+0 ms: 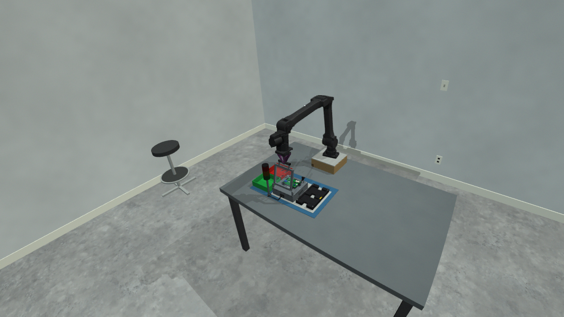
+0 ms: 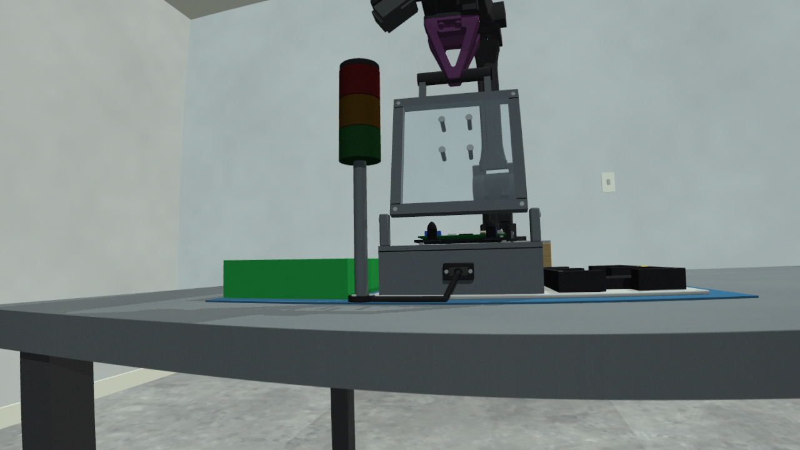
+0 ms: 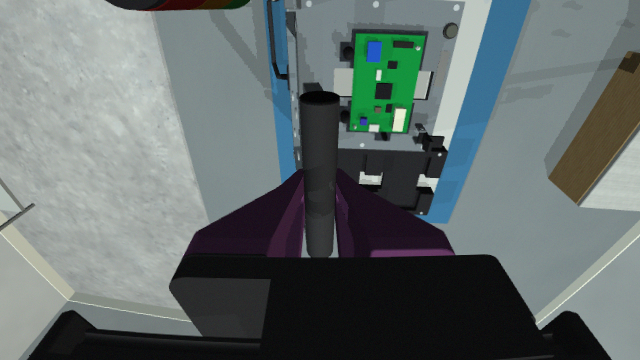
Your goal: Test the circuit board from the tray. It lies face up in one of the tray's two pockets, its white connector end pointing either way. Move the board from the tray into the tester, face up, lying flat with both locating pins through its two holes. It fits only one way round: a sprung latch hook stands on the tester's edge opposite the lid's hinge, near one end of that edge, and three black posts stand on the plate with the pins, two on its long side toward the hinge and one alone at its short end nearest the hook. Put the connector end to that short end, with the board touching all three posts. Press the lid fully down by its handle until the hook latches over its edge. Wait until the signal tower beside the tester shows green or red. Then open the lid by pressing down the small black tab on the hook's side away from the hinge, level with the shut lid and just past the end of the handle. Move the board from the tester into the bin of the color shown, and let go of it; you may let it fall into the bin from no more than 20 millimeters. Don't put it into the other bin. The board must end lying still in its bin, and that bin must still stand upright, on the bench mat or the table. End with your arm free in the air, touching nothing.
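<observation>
My gripper (image 1: pixel 284 162) (image 2: pixel 455 78) (image 3: pixel 319 178) is shut on the black bar handle (image 2: pixel 429 77) (image 3: pixel 319 125) of the tester's lid. The lid (image 2: pixel 397 156) stands nearly upright, leaning a little over the grey tester (image 1: pixel 289 193) (image 2: pixel 503 268). The green circuit board (image 1: pixel 293 182) (image 2: pixel 454 237) (image 3: pixel 385 80) lies face up on the tester's plate, its white connector end toward the black tray (image 1: pixel 313 196) (image 2: pixel 615 278) (image 3: pixel 395 175). The signal tower (image 1: pixel 266 171) (image 2: pixel 359 112) stands beside the tester; none of its lamps looks lit.
A green bin (image 1: pixel 261 182) (image 2: pixel 285 278) and a red bin (image 1: pixel 280 171) stand beyond the tester on the blue mat (image 1: pixel 330 193) (image 3: pixel 475 100). The arm's wooden base block (image 1: pixel 329 162) (image 3: pixel 595 145) sits at the back of the table. A stool (image 1: pixel 167 149) stands on the floor.
</observation>
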